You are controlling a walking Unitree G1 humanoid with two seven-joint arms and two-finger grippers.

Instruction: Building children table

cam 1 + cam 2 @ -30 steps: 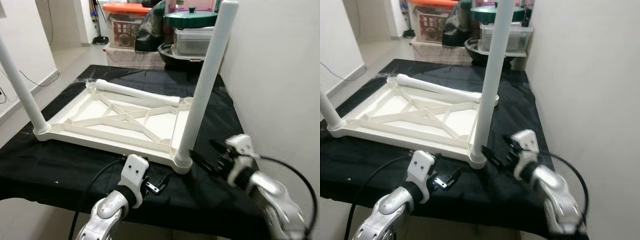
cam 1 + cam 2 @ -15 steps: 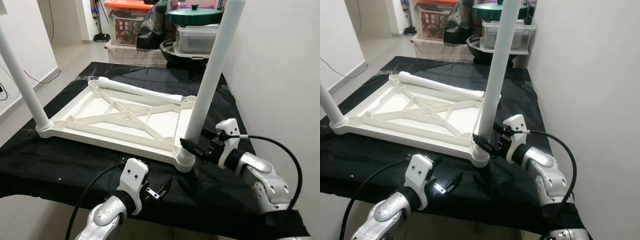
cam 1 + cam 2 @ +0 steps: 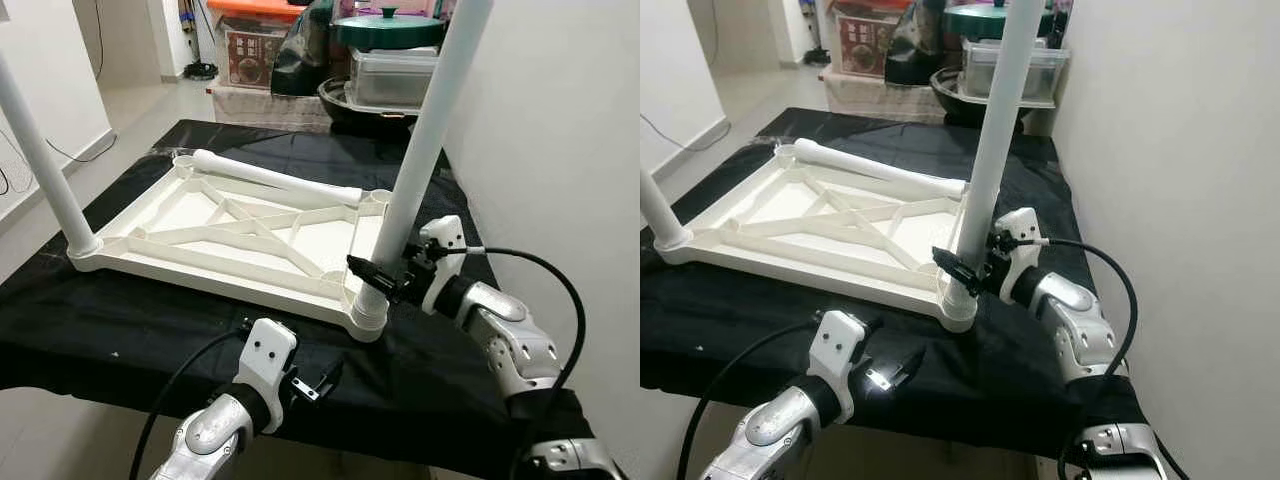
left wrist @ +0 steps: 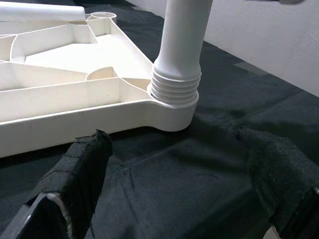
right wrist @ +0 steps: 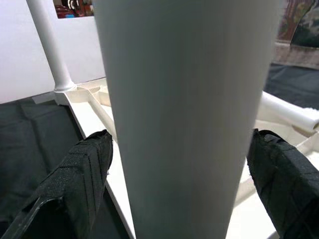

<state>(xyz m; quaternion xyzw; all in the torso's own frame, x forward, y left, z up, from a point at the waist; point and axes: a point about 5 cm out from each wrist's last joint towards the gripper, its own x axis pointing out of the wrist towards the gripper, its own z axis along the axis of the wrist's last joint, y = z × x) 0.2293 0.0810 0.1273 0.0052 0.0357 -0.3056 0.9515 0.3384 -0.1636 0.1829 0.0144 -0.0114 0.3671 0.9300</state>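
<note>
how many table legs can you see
3: one upright leg at the tabletop's near right corner between the right gripper's fingers, one upright near left, one lying loose along the far edge.

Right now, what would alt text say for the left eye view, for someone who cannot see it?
The right gripper, open, straddles the base of an upright white leg screwed into an upturned white tabletop on a black cloth. The left gripper hovers near the cloth's front edge; another leg lies across the tabletop.
</note>
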